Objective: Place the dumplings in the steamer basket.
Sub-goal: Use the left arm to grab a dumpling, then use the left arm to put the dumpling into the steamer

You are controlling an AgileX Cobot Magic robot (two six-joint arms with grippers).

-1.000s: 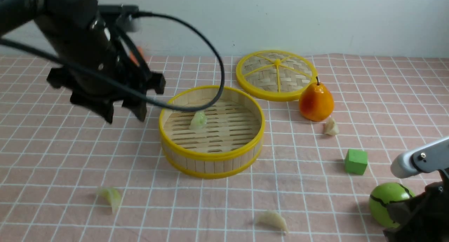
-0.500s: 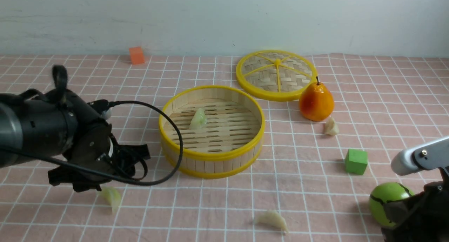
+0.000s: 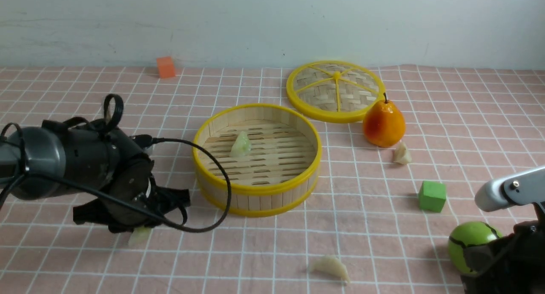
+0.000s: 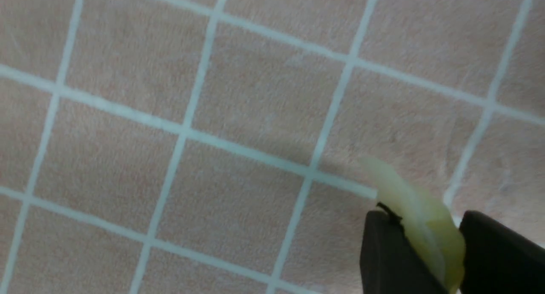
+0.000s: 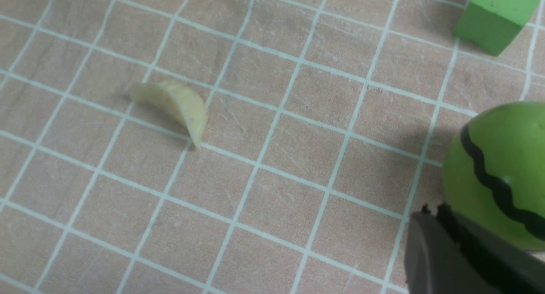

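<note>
The left pincer (image 4: 428,226), low at the lower left of the front view, is closed on a green dumpling (image 4: 408,196). In the left wrist view its two black fingers (image 4: 391,255) press on either flat side of the crescent, about midway along it. One tapering end sticks out past the tips, just above the pink cloth of the bench (image 3: 383,226).

The piece looks small, light and rubbery, with a translucent, glossy skin. I judge it soft enough to give under pressure and slick enough to squirt out if pinched near a thin end. The thick, pleated middle, taken across the flat faces, is the safest hold, and that is roughly where the fingers sit. A gentle squeeze should do, since there is hardly any weight to carry.

The basket (image 3: 256,200) stands at the centre of the front view, just right of the pincer. A second green dumpling (image 3: 241,145) already lies on its slats near the far left wall.

A white dumpling (image 3: 331,266) lies on its side on the bench near the bottom edge, right of centre. Another white dumpling (image 3: 401,154) sits just below the pear (image 3: 383,124), right of the basket. Lying flat, the first offers little height to catch, so the fingers would need to straddle its ridge.

The right pincer (image 5: 443,234) rests at the lower right beside a green ball (image 5: 498,166). It is closed.
</note>
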